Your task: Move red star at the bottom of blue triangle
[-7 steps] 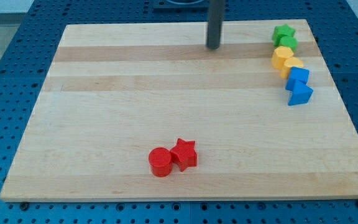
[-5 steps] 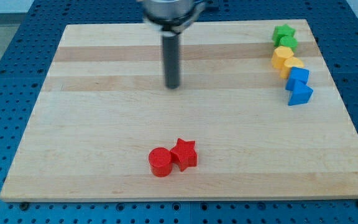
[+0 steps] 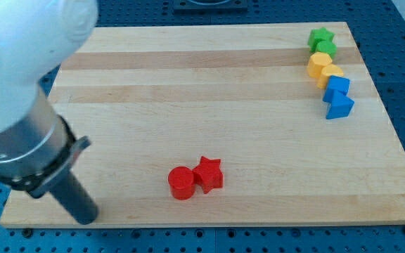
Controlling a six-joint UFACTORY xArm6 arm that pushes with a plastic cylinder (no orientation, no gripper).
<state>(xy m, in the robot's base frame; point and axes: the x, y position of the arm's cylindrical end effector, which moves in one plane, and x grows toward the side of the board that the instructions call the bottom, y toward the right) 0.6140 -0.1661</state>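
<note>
The red star (image 3: 209, 173) lies near the board's bottom middle, touching a red cylinder (image 3: 181, 183) on its left. The blue triangle (image 3: 339, 106) sits at the view's right, lowest in a column of blocks. My tip (image 3: 86, 216) is at the board's bottom left corner, well to the left of the red cylinder and star. The arm's body fills the view's upper left and hides part of the board there.
Above the blue triangle stand a blue block (image 3: 338, 86), two yellow blocks (image 3: 320, 65) (image 3: 331, 74), a green block (image 3: 326, 48) and a green star (image 3: 321, 36). The wooden board (image 3: 223, 119) lies on a blue pegboard table.
My tip has swept from the board's top middle down and left to the bottom left corner. No block has moved.
</note>
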